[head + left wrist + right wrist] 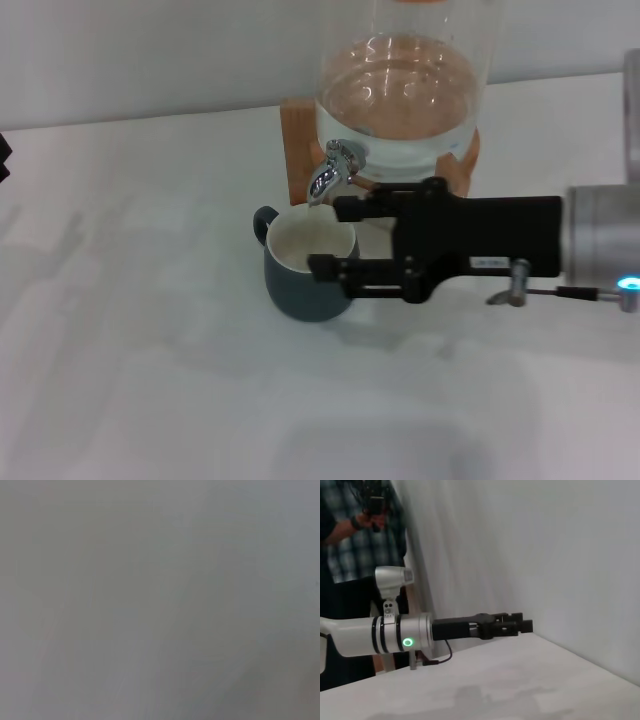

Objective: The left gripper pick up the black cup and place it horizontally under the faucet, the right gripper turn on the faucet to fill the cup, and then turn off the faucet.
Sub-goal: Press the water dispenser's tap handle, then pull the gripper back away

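Right gripper at the faucet, cup standing under the spout.

The fingers are spread wide: one reaches to just below the spout, the other lies across the cup's near rim. The cup stands upright directly ahead of the fingertips, handle pointing away from them. Bare table stretches beyond. The left gripper hovers well apart over the table's edge; it is fully open.

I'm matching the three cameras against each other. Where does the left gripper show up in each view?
Head view: just its black tip, at the left edge.
Left wrist view: not in it, only blank grey.
Right wrist view: left gripper at centre, above the white table.
Shared landmark: the white table.
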`<state>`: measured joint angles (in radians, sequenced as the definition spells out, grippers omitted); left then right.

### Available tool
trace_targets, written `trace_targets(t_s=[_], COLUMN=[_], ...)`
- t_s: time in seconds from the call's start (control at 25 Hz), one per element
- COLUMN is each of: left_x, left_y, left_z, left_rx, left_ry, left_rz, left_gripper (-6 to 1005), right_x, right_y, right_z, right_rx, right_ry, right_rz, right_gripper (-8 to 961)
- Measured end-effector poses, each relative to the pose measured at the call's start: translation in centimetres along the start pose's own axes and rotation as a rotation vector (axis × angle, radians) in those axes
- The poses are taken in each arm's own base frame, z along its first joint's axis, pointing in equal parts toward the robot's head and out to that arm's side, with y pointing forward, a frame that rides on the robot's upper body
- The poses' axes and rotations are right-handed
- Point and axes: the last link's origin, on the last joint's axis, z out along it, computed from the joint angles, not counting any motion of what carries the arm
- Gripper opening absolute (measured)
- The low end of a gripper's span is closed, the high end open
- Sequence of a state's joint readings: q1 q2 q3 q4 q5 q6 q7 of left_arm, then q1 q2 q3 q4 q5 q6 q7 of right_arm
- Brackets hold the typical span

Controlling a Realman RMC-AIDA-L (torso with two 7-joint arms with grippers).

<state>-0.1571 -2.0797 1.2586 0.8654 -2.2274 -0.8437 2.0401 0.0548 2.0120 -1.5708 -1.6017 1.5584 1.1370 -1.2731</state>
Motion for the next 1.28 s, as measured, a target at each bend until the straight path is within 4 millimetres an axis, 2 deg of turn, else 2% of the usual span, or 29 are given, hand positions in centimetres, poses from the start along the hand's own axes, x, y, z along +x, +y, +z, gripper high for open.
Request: trace_targets(t_s=[0.56,1.28], left_x=[-0.1,-0.4], left_y=[0.0,0.1], left_z=[-0.3,-0.6], left_rx=[0.000,-0.004], left_ry=[0.001,-0.007], left_rz=[-0.001,-0.014], left_gripper=[888,889], right_x=[0.3,0.1], right_y=[-0.3,-0.9], right_z=[2.3,2.9], right_rx=[0.060,0.120], right_ry=[-0.002,-0.020], right_rz=[0.011,-0.014], right_gripper=[685,684])
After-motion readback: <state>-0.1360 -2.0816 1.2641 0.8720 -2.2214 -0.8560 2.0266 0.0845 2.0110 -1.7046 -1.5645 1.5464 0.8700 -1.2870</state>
